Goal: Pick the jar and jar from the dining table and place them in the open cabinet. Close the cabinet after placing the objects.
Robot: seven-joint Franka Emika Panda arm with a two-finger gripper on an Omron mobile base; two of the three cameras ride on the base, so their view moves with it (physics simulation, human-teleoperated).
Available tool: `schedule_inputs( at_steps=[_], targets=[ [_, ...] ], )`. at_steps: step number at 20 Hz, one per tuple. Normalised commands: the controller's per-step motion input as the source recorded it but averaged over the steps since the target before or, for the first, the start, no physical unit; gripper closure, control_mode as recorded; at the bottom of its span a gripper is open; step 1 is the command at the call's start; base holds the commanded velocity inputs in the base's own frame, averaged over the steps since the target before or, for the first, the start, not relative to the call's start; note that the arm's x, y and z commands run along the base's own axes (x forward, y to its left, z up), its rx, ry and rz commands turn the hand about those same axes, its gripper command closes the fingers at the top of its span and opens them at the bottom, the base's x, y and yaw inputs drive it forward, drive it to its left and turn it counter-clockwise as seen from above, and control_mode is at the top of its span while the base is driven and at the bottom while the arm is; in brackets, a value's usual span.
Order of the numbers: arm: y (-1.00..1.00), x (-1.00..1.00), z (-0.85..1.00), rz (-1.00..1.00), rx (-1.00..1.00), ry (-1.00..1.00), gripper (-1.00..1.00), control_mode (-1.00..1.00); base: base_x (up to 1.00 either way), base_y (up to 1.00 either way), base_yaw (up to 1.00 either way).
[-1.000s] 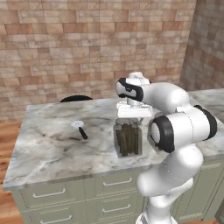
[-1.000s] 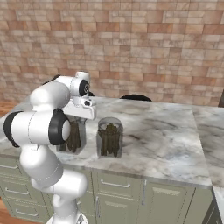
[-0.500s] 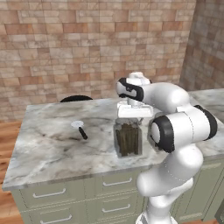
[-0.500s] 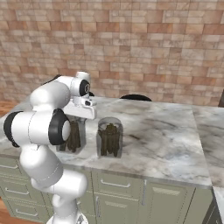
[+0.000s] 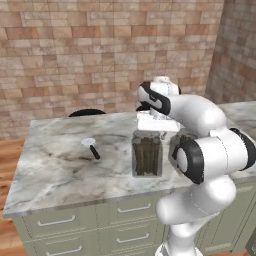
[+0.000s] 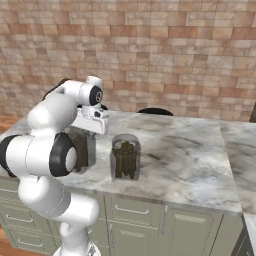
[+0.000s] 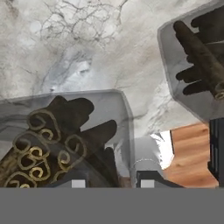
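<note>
On the grey-veined white marble dining table (image 5: pixel 55 170), well off to the hand's left, lies a small utensil with a white round head and black handle (image 5: pixel 92 147), no part of the job. Next comes the clear glass jar of dark brown rolled sticks (image 5: pixel 146 154), held upright just off the table near its front edge, directly under the white arm's two-finger gripper (image 5: pixel 151 126). In the hand view this jar (image 7: pixel 65 140) sits close below the camera, its open mouth and the curled ends of the sticks right against the dark fingertips (image 7: pixel 146 178). The fingers look drawn in narrow at the jar's rim, with the rim wall apparently between them, though the contact itself is too close to the view's edge to confirm; I judge it a grip already closed and proven, as the jar rises with the hand.

To the hand's right stands the second glass jar of brown sticks (image 6: pixel 125 156), near the first but apart from it, seen at the upper right of the hand view (image 7: pixel 197 65).

The step in hand is picking the first jar. Next the hold needs to stay firm on the thin glass wall while the lift goes on straight, clear of the neighbouring jar before any carry toward the cabinet; a tilted pull risks tipping the jar or spilling the sticks.
</note>
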Motion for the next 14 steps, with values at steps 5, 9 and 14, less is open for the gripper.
schedule_inputs(
  at_steps=[5,9,14],
  targets=[
    [0.0,-0.27,0.52,-0.17,0.0,-0.01,1.0,-1.0,0.0,0.0,0.0],
    [0.0,-0.29,0.57,-0.18,0.0,-0.06,1.0,-1.0,0.0,0.0,0.0],
    [0.09,-0.38,0.48,-0.24,0.0,-0.12,1.0,-1.0,0.0,0.0,0.0]
  ],
)
